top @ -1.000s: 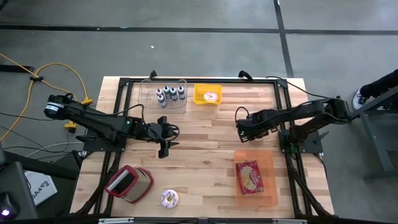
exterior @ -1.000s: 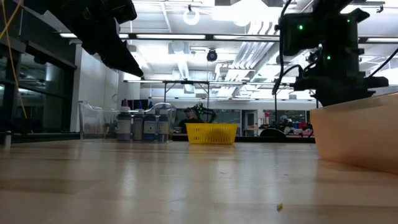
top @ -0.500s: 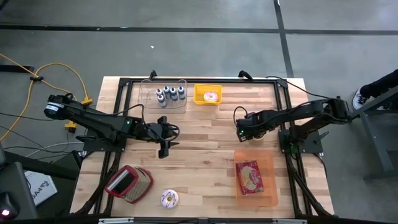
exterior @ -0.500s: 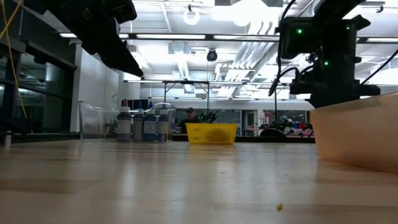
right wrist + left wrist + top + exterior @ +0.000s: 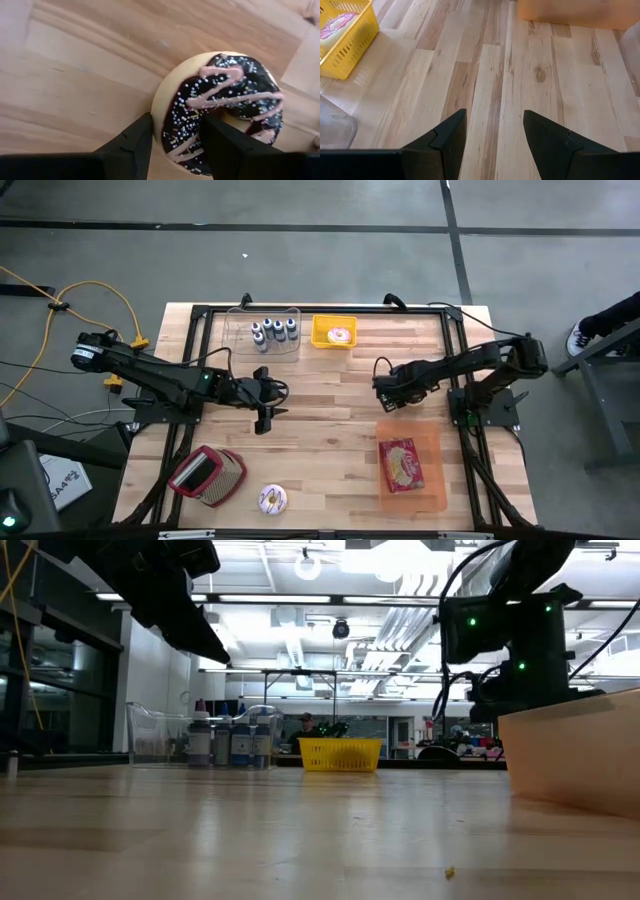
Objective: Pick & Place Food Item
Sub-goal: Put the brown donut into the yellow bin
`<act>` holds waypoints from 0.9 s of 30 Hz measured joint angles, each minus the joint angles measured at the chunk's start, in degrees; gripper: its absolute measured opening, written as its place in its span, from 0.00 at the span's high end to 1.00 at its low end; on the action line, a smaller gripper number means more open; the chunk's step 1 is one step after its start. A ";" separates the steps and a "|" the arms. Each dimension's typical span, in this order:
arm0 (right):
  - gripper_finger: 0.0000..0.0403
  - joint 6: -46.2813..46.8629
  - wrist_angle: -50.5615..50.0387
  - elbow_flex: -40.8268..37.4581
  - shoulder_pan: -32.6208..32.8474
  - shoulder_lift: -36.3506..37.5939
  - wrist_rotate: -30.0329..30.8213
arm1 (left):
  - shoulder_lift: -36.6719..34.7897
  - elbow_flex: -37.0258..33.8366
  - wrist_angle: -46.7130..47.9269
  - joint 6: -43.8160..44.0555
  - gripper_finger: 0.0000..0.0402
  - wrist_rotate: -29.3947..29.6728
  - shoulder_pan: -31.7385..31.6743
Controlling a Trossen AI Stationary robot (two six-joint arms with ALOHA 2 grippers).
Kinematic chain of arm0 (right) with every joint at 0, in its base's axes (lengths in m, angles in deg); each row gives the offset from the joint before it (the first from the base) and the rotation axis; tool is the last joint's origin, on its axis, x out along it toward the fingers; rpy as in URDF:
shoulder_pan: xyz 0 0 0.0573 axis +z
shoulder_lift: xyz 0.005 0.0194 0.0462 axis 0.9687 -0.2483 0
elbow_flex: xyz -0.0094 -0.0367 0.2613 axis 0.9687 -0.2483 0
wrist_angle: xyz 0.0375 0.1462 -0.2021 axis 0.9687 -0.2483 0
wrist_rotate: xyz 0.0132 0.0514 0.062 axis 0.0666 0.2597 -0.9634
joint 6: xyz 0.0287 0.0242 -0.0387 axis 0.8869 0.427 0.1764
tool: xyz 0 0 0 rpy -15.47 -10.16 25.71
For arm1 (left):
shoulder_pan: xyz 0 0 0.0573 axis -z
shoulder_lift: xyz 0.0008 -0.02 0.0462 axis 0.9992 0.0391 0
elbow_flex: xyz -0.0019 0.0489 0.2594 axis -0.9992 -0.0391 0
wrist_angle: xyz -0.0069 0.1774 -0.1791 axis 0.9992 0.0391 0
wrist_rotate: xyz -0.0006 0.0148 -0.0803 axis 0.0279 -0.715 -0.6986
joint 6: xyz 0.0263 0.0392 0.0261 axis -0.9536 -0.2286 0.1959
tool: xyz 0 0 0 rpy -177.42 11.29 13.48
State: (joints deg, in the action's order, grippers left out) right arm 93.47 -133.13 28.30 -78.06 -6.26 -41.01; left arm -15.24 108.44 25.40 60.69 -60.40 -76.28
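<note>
A chocolate-iced donut [image 5: 225, 110] with pink stripes and sprinkles fills the right wrist view, with my right gripper [image 5: 175, 137] part open around its ring. In the high view that gripper [image 5: 385, 385] points down over the table's right middle, just beyond the orange bin [image 5: 432, 442], and hides the donut. In the low view the bin's wall hides the fingers. My left gripper [image 5: 265, 405] hangs open over the table's left middle, above bare wood [image 5: 495, 75]. My right gripper comes from above, fingers pointing down, around one side of the donut's ring [image 5: 170, 125], not yet gripping it. One finger lies against the pale outer side. The other finger [image 5: 225, 145] covers the iced top near the hole. Whether the donut touches the wood cannot be told.
A yellow basket [image 5: 334, 332] with a pink donut and a clear bin of small bottles [image 5: 270, 332] stand at the far edge. The orange bin holds a red packet [image 5: 402, 463]. A red-and-white bag [image 5: 207, 476] and another donut [image 5: 272, 499] lie near the front left.
My right gripper has sunk toward the table and drifted a little toward the table's left, rolling slightly, its open fingers coming down around the donut.
</note>
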 joint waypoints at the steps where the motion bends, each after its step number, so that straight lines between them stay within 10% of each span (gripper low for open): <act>1: 0.63 -0.04 -0.09 0.00 0.00 -0.43 -0.11 | 0.00 0.00 -0.02 0.00 0.53 0.00 0.00; 27: 0.79 -3.78 -0.55 0.28 0.00 0.20 -0.49 | 0.00 0.00 -0.04 -0.04 0.53 0.00 0.00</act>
State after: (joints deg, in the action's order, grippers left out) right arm 89.68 -133.68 28.58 -78.06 -6.06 -41.50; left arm -15.24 108.44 25.35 60.64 -60.40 -76.28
